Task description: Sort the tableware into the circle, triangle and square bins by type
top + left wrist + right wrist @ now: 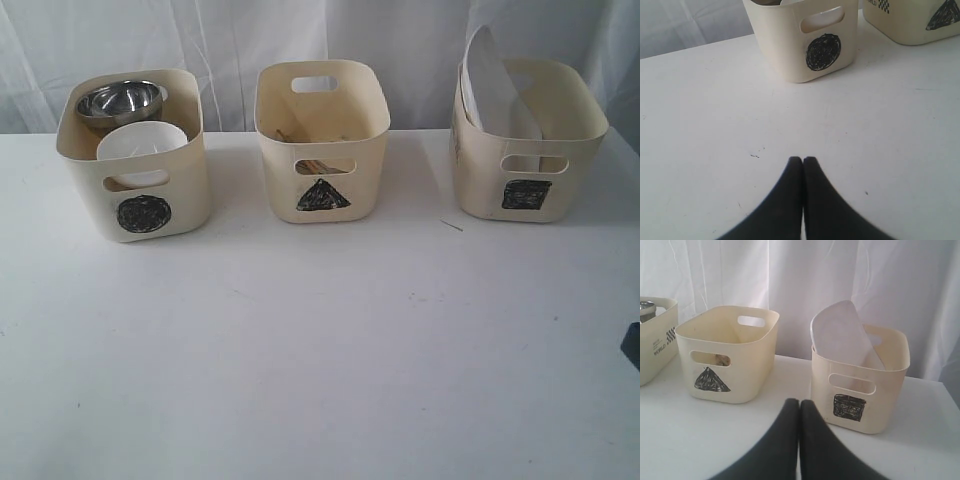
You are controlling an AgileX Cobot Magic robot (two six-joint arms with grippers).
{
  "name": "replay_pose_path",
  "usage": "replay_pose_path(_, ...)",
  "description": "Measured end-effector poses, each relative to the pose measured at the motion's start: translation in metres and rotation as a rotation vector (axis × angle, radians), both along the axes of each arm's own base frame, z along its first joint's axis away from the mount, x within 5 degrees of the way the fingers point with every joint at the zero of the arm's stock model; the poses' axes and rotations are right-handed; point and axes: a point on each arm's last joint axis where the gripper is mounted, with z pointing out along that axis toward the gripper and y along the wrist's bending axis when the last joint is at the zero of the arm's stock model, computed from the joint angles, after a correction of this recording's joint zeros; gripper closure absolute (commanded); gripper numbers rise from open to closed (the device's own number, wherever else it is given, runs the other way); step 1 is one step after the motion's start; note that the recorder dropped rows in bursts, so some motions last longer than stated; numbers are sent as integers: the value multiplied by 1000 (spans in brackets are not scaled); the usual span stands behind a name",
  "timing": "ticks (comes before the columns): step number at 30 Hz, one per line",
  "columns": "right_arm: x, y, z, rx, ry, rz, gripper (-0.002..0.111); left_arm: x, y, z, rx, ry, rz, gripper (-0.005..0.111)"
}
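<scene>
Three cream bins stand in a row at the back of the white table. The circle bin (135,190) on the left holds a steel bowl (120,100) and a small white bowl (142,143). In the triangle bin (322,160) wooden pieces (322,166) show through the handle hole. The square bin (525,160) holds the large white plate (492,85), leaning upright. My left gripper (803,161) is nearly shut, well short of the circle bin (812,45). My right gripper (800,403) is shut and empty, before the square bin (860,390) and triangle bin (725,360). Mugs, spoon, fork and knife are hidden.
A white curtain (250,40) hangs right behind the bins. A dark object (631,345) pokes in at the table's right edge in the exterior view. A thin sliver (452,225) lies on the table (320,380) in front of the square bin.
</scene>
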Motion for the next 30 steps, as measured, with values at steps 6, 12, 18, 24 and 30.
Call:
replay_pose_path(6, 0, 0, 0, 2, 2, -1, 108, 0, 0, 0, 0, 0, 0, 107)
replay_pose_path(12, -6, 1, -3, 4, -23, 11, 108, 0, 0, 0, 0, 0, 0, 107)
replay_pose_path(18, -30, 0, -38, -11, -47, 2, 108, 0, 0, 0, 0, 0, 0, 107)
replay_pose_path(24, -49, -7, -43, 112, -76, -71, 108, 0, 0, 0, 0, 0, 0, 107)
replay_pose_path(30, -51, -9, -49, 71, -27, -96, 108, 0, 0, 0, 0, 0, 0, 107)
